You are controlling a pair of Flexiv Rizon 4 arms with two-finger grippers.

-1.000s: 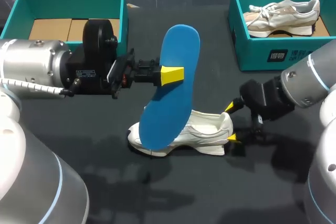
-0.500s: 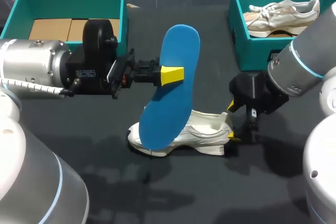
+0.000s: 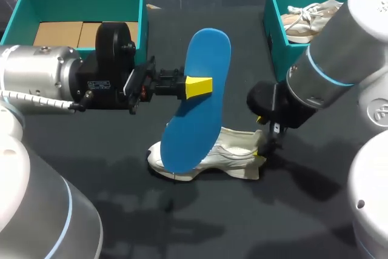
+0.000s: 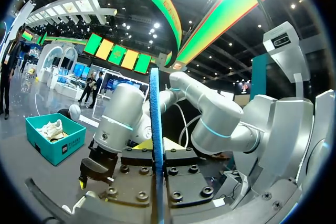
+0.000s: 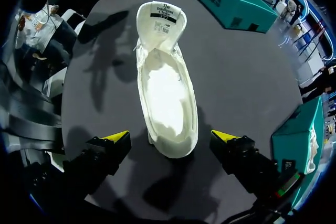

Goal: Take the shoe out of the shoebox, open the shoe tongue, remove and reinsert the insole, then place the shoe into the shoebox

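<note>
Two claws share the work. The left claw is clenched on the flat blue insole, holding it upright in the air with its lower end over the toe of the white low-cut shoe, which lies on the dark bench; the right claw hangs released, fingers straddling the heel without touching; the shoe's long axis runs straight ahead of that claw, heel nearest, tongue folded back at the far end; reinsertion, I judge, must follow that line, from the left arm.
</note>
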